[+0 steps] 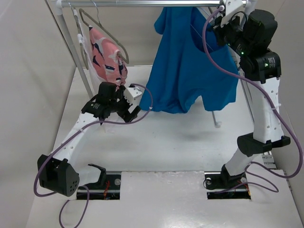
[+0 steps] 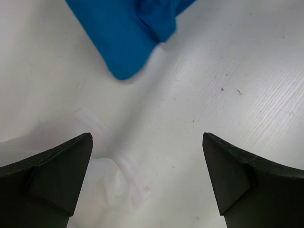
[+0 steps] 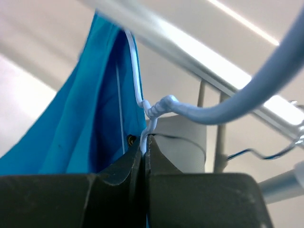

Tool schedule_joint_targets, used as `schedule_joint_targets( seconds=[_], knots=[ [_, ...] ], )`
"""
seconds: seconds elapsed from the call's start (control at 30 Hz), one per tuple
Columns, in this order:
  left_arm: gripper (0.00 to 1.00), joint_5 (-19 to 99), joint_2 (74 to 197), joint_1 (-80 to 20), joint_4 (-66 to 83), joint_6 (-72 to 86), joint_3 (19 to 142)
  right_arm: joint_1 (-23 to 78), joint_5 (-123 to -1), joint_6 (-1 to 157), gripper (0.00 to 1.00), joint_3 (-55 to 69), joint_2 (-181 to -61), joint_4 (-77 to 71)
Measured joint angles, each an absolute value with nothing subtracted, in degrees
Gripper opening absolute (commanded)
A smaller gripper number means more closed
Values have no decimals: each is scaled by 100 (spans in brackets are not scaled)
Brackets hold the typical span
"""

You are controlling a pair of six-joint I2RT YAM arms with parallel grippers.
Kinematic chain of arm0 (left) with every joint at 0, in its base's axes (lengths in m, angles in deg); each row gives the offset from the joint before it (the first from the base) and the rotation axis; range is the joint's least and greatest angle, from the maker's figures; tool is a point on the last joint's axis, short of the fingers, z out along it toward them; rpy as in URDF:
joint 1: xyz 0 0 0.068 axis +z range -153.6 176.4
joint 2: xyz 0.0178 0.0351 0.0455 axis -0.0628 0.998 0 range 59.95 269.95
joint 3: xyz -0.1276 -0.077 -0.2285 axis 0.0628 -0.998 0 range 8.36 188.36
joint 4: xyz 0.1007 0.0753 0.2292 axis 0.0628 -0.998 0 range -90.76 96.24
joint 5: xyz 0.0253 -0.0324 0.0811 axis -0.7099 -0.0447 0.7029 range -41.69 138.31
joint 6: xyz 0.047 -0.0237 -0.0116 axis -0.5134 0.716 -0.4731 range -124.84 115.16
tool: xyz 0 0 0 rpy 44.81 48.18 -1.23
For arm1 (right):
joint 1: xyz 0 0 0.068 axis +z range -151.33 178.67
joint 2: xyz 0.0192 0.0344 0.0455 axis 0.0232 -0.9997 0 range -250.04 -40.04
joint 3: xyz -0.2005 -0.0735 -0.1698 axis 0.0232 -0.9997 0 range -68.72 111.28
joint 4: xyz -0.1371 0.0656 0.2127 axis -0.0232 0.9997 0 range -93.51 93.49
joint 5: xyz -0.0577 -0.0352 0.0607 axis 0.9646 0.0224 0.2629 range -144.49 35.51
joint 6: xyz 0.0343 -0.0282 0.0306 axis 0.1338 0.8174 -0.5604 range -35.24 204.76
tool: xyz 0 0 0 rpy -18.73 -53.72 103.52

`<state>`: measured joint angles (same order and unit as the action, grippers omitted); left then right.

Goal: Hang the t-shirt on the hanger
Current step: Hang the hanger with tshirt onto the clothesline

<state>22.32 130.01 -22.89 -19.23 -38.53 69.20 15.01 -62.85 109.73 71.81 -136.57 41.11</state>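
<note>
Two grippers noted: my right gripper pinches the hanger at its neck by the rail, t-shirt draped on it; my left gripper gapes empty. Hanging step, I judge; next, seat the hook before release.

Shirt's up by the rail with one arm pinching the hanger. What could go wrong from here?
1. The right tool pinches only the thin wire of the hanger just below its hook. Whether the hook sits on the rail is unclear, so letting go might drop everything.
2. The t-shirt hangs bunched and lopsided, with its hem clear of the table. It may slide off the hanger.
</note>
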Motion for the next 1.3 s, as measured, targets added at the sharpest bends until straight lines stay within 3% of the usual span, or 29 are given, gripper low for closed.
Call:
schedule_joint_targets(
  seconds=[0.73,0.77,0.8,0.87,0.9,1.0,1.1,1.13,1.3],
  knots=[
    [100,2203,12684,-2289,-1750,-3779,6494,1368,-5507,10280,0,6600,-14647,2598],
    [100,2203,12669,-2289,-1744,-3779,6491,1368,-5531,10276,4,6418,-14584,2430],
    [100,2203,12658,-2289,-1726,-3779,6483,1368,-5553,10274,21,6220,-14496,2290],
    [100,2203,12638,-2289,-1711,-3779,6454,1368,-5597,10245,40,5785,-14271,2129],
    [100,2203,12636,-2289,-1711,-3779,6443,1366,-5601,10256,60,5507,-14133,2074],
    [100,2205,12629,-2289,-1711,-3779,6406,1374,-5573,10319,69,4795,-13733,2063],
    [100,2205,12627,-2289,-1704,-3779,6389,1464,-5400,10455,96,4250,-13292,2139],
    [100,2205,12623,-2289,-1702,-3779,6380,1514,-5293,10521,100,4104,-13126,2168],
    [100,2214,12605,-2289,-1648,-3779,6150,2061,-4578,10903,100,3345,-11987,2319]
  ],
)
